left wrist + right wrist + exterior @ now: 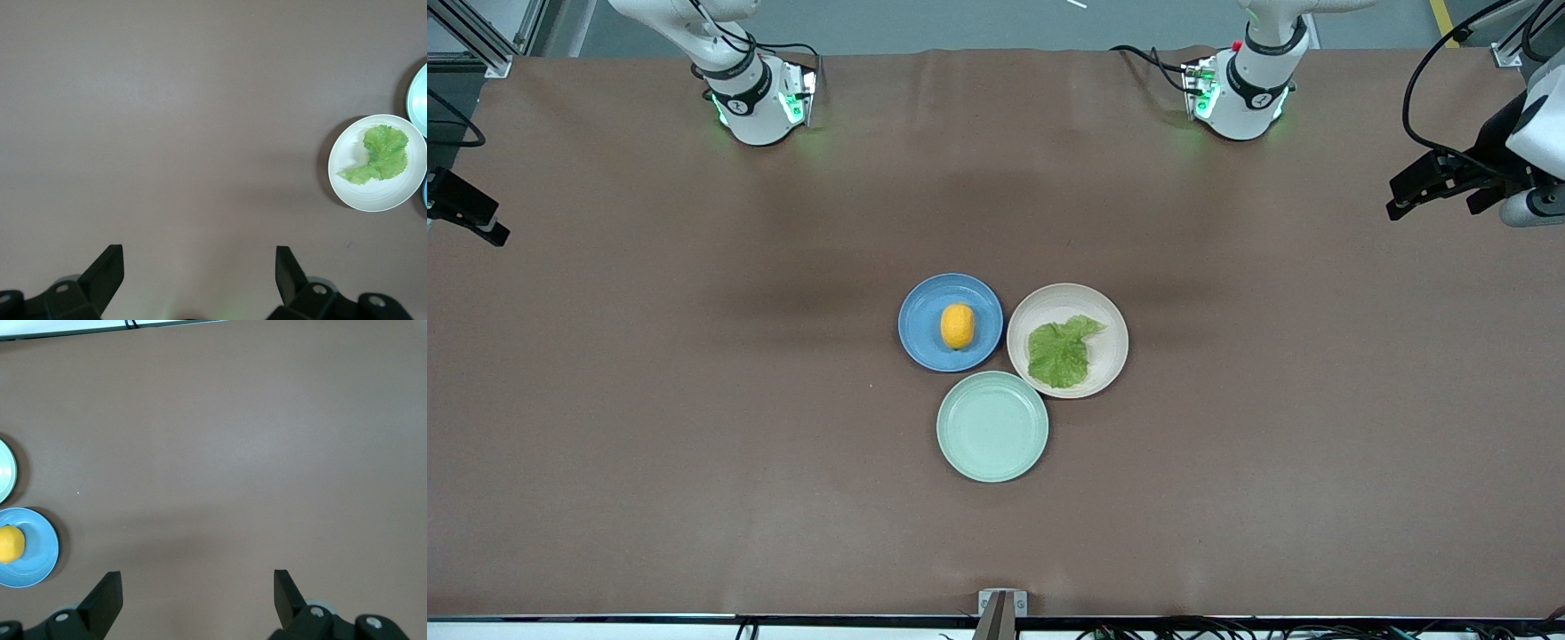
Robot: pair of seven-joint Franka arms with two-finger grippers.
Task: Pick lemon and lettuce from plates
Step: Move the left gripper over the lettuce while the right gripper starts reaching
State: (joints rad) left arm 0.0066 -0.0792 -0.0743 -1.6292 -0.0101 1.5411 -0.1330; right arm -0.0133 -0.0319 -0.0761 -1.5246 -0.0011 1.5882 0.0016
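The lemon (957, 326) lies on the blue plate (920, 333) in the middle of the table. The lettuce (1060, 352) lies flat on the beige-pink plate (1049, 300), which is beside the blue one toward the left arm's end. My left gripper (1405, 191) hangs open and empty over the table's left-arm end; its wrist view (199, 267) shows the lettuce (381, 153) on its plate (353, 180) off to one side. My right gripper (471, 213) hangs open and empty over the right-arm end; its wrist view (197, 590) shows the lemon (9, 544) and blue plate (37, 553).
An empty pale mint-green plate (992, 427) touches both plates and lies nearer to the front camera. The brown tabletop (694, 400) spreads wide around the three plates. A small bracket (1001, 606) sits at the table's front edge.
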